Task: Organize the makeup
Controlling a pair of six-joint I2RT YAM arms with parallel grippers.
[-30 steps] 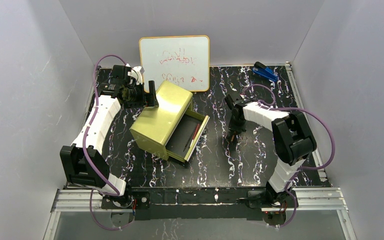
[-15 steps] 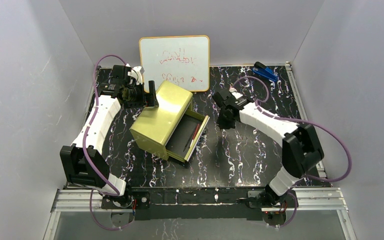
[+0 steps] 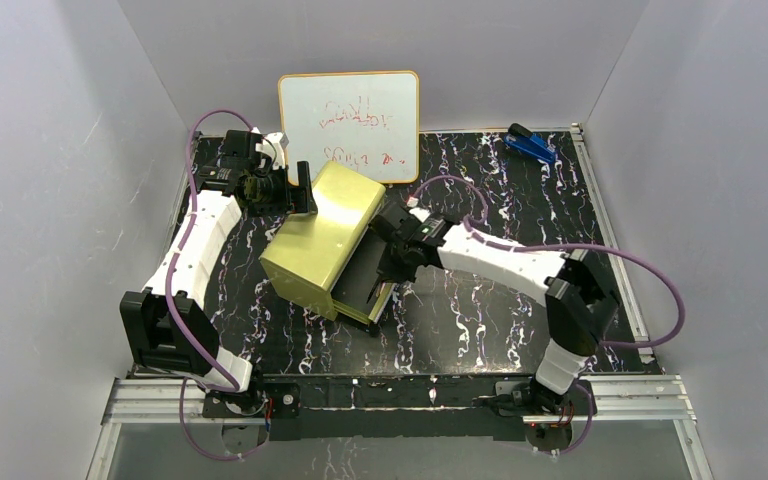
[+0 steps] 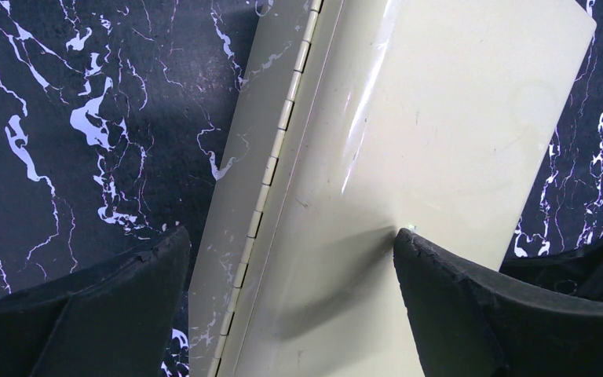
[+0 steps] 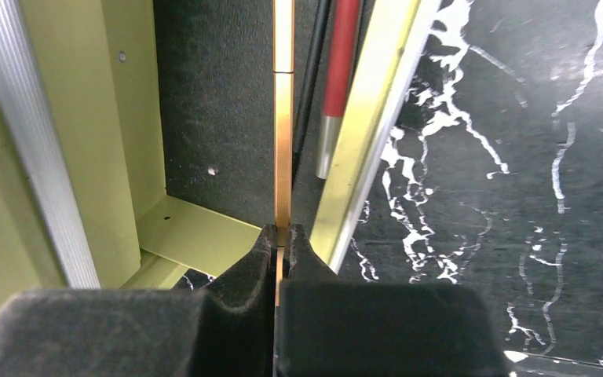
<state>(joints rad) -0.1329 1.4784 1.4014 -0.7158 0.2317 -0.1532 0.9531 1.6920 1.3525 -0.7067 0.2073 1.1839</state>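
- A black, white-veined marble table (image 3: pixel 480 300) is seen from above, with both arms reaching over its left half.
- A whiteboard (image 3: pixel 350 120) with faint red scribbles is propped at the far edge, left of centre.
- A yellow-green metal box (image 3: pixel 322 235) is set at an angle on the left half of the table, just near of the whiteboard.
- Its drawer (image 5: pixel 212 118) is pulled out toward the near right, and a dark felt floor is exposed.
- The left gripper (image 4: pixel 290 243) is held at the box's far-left end, its jaws spread wide on either side of the hinged edge.
- The right gripper (image 5: pixel 283 234) is positioned over the open drawer, its jaws pressed together on a thin gold stick (image 5: pixel 283 141) that points away over the felt.
- A blue stapler (image 3: pixel 531 145) is left in the far-right corner, well apart from the box.
- A dark-red stick (image 5: pixel 343 55) with a silver tip is laid inside the drawer along its right wall.
- A thin black stick (image 5: pixel 314 78) is laid just beside it, on the left.
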